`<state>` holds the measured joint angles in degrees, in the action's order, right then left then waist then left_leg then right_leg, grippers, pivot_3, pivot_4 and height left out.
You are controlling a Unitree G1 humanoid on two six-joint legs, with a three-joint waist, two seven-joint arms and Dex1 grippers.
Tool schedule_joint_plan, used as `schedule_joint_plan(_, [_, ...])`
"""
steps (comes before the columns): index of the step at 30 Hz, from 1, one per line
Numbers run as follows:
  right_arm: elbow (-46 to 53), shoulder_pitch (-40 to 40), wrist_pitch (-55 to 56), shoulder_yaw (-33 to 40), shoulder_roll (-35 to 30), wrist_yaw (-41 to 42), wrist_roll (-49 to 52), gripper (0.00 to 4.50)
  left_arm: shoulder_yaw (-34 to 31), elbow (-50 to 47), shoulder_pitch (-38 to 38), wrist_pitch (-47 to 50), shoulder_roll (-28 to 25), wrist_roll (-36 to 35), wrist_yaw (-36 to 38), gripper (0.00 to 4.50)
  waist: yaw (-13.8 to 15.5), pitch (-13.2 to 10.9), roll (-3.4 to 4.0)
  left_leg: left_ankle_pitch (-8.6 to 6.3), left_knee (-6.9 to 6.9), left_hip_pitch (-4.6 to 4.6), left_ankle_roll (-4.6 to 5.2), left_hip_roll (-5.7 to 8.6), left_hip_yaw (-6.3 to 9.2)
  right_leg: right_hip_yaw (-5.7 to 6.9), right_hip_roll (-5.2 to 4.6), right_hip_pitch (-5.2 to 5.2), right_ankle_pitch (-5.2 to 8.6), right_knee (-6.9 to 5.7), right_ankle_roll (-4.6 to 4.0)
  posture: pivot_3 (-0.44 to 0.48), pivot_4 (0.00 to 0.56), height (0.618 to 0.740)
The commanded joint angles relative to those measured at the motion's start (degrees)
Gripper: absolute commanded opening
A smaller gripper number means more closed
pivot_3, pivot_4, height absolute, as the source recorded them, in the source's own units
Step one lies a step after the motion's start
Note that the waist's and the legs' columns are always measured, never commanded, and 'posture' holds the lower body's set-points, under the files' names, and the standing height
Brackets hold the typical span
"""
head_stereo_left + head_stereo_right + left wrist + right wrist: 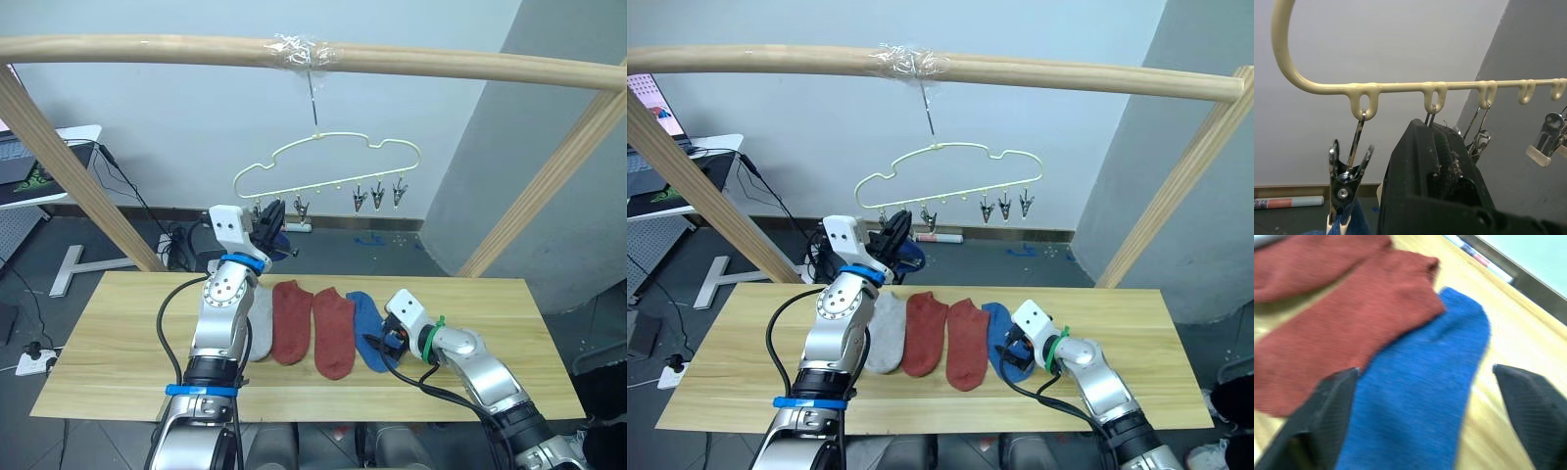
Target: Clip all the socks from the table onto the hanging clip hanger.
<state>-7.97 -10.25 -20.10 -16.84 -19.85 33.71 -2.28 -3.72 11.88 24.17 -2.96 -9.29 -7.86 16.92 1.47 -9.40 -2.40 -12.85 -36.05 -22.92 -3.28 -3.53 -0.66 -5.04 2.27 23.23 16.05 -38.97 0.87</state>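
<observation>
Straddling blue sock [1415, 391] on table [118, 382], right gripper [1425, 396] has fingers spread wide, nothing gripped. Left gripper [269, 223] raised at clip hanger [328, 162], fingers pressed together around second clip's [1431, 113] wire. Step: picking next sock. Next: lower, pinch cuff, lift to clip.

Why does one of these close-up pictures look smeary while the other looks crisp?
Right wrist view: the blue sock and the open right gripper are soft and out of focus, being very near the lens. Left wrist view: the clip hanger and a metal clip are sharp against the plain wall.
</observation>
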Motion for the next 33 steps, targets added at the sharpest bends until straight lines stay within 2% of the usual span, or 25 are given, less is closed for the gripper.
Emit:
schedule_joint_plan(1, [-2.78,-1.74,1.86,0.13,1.74,-0.03,0.33,4.48,0.21,-0.44,0.94,-0.46,0.11,0.07,-0.09,0.0,-0.02,0.0,0.0,0.0,0.0,0.0,0.0,0.0,-0.01,0.0,0.0,0.0,0.0,0.01,0.0,0.148,0.152,0.74])
schedule_joint_plan(7, [-13.29,-6.13,4.29,-2.64,3.71,-2.32,-4.45,4.48,-0.08,-1.02,0.83,-0.08,-0.33,-0.14,0.11,0.0,-0.03,-0.01,0.01,0.0,-0.01,0.01,0.0,-0.01,0.01,0.01,0.01,0.0,-0.01,-0.03,-0.01,0.159,0.154,0.74])
schedule_joint_plan(10, [-16.46,-6.33,3.26,-0.9,5.12,-2.26,-2.63,4.48,-0.06,-1.46,0.55,0.06,-0.41,-0.07,0.02,0.0,0.03,0.01,-0.02,0.0,-0.01,0.01,0.0,0.0,-0.02,0.0,0.0,0.0,-0.01,0.0,-0.01,0.176,0.153,0.74])
schedule_joint_plan(13, [-17.02,-5.77,2.08,-0.89,5.08,-0.07,-2.22,3.91,-0.13,-1.6,0.44,0.11,-0.48,-0.11,-0.04,0.0,0.06,0.02,-0.01,0.0,0.0,0.02,0.0,0.0,0.01,-0.01,-0.01,-0.02,-0.01,-0.01,-0.02,0.176,0.153,0.74])
schedule_joint_plan(24, [-14.38,-1.62,2.49,1.3,1.46,0.98,-2.23,0.2,-0.27,-1.77,0.15,-0.18,-0.4,-0.19,-0.23,0.0,0.09,0.11,-0.04,0.0,-0.01,0.05,0.0,0.01,0.01,0.0,-0.01,-0.06,-0.01,-0.03,-0.01,0.176,0.145,0.74])
schedule_joint_plan(25, [-13.38,-1.21,3.32,1.23,0.66,1.24,-2.55,0.01,-0.26,-1.84,0.06,-0.15,-0.39,-0.23,-0.2,0.0,0.14,0.13,-0.05,0.0,-0.01,0.05,0.0,0.01,0.02,0.0,-0.01,-0.06,-0.01,-0.03,-0.01,0.175,0.141,0.74])
schedule_joint_plan(28, [-7.22,0.38,9.58,0.26,-4.11,2.01,-5.2,0.01,-0.51,-2.09,-0.17,1.22,-0.26,-1.78,0.93,0.0,0.36,0.14,-0.04,0.0,-0.02,0.04,0.0,0.05,0.0,-0.01,-0.04,-0.06,-0.01,-0.01,0.0,0.174,0.139,0.74])
schedule_joint_plan(31, [-0.02,1.61,14.36,-0.17,-8.4,3.02,-6.7,0.01,-1.9,-2.92,-0.4,6.65,0.41,-6.66,2.6,0.0,0.32,0.14,-0.05,0.0,-0.03,0.01,0.0,0.08,-0.06,-0.03,-0.07,-0.03,-0.02,0.01,0.03,0.174,0.139,0.74])
schedule_joint_plan(33, [3.8,1.81,16.6,-0.15,-10.22,3.57,-7.18,0.01,-4.02,-4.14,-0.52,14.63,1.35,-13.27,3.51,0.0,-0.16,0.14,-0.04,0.0,-0.03,0.04,0.0,0.06,-0.07,-0.05,-0.06,-0.03,-0.02,-0.02,0.03,0.174,0.139,0.74])
